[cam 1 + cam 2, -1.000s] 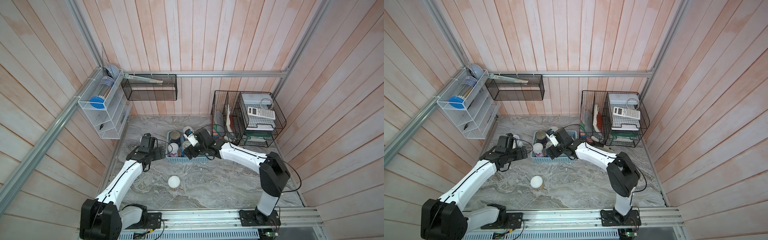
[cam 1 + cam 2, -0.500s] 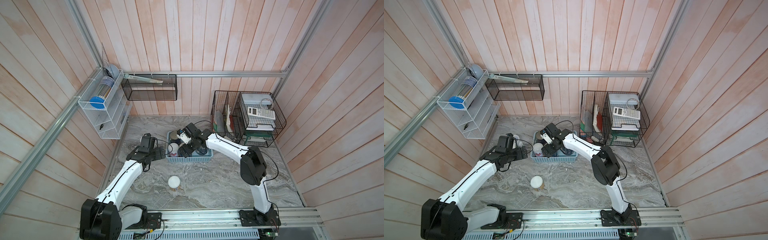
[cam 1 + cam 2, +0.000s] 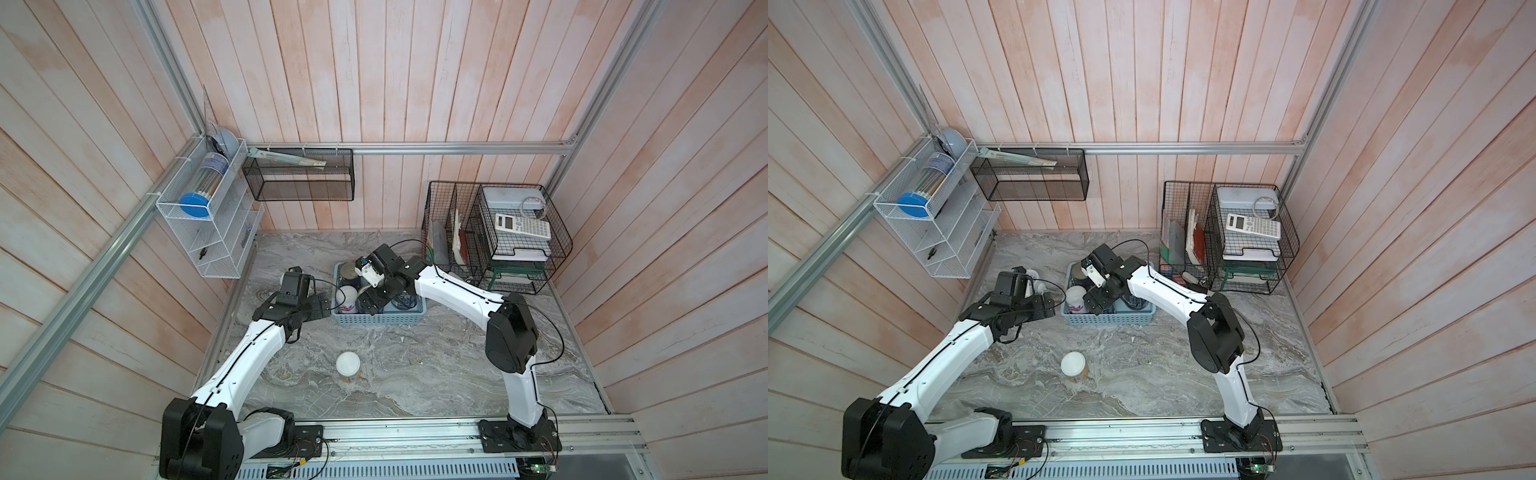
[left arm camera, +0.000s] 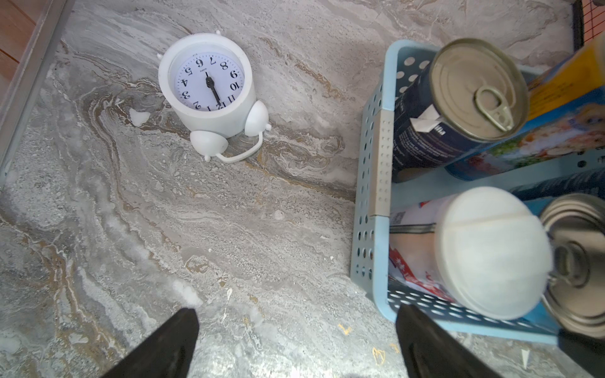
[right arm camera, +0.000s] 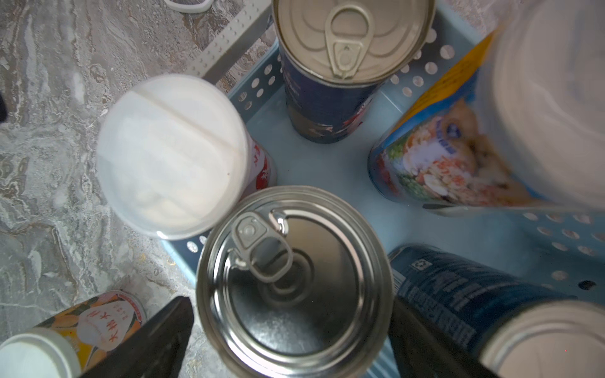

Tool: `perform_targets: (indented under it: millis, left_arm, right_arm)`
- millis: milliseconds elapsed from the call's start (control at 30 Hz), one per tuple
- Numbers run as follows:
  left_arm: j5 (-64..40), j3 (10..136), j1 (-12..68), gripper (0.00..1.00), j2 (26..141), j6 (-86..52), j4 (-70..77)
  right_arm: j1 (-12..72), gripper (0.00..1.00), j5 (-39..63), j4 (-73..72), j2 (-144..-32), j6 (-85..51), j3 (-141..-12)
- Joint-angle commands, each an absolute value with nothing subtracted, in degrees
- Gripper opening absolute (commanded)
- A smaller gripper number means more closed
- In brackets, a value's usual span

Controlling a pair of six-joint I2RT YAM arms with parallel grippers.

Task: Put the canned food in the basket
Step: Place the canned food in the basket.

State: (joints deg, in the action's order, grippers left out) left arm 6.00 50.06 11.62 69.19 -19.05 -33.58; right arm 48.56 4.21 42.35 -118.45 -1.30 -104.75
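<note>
Basket [image 4: 371, 183] pale blue, dotted with round holes. Navy can [image 4: 422, 131], silver top. Lidded can [image 4: 491, 252] white on top, red-and-white label. Orange can [image 5: 98, 320], white lid. Table [image 4: 163, 229] grey marble, veined brown. Clock [image 4: 209, 85] white, black numerals.

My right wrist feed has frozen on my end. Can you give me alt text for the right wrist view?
A silver pull-tab can stands in the light blue basket, the right hand's fingers spread either side of it. Four more cans share the basket: two white-lidded, two dark blue. An orange-labelled can sits outside on the marble table.
</note>
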Motion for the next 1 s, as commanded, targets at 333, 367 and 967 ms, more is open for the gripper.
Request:
perform_targets:
  millis: [333,367,967]
  left_arm:
    - [5.74,49.14,11.30,1.00,68.54,-18.14,-32.52]
    - [5.72,49.13,11.29,1.00,68.51,-18.14,-32.52]
    - [7.39,49.31,10.29,1.00,67.50,-18.98,-32.58]
  right_arm:
    - [49.09,0.98,0.36,44.45,-110.91,-2.08,-105.84]
    - [49.40,0.98,1.00,43.18,-108.89,-1.74,-104.50]
    - [67.09,0.98,13.97,27.25,-94.53,-7.82,-75.84]
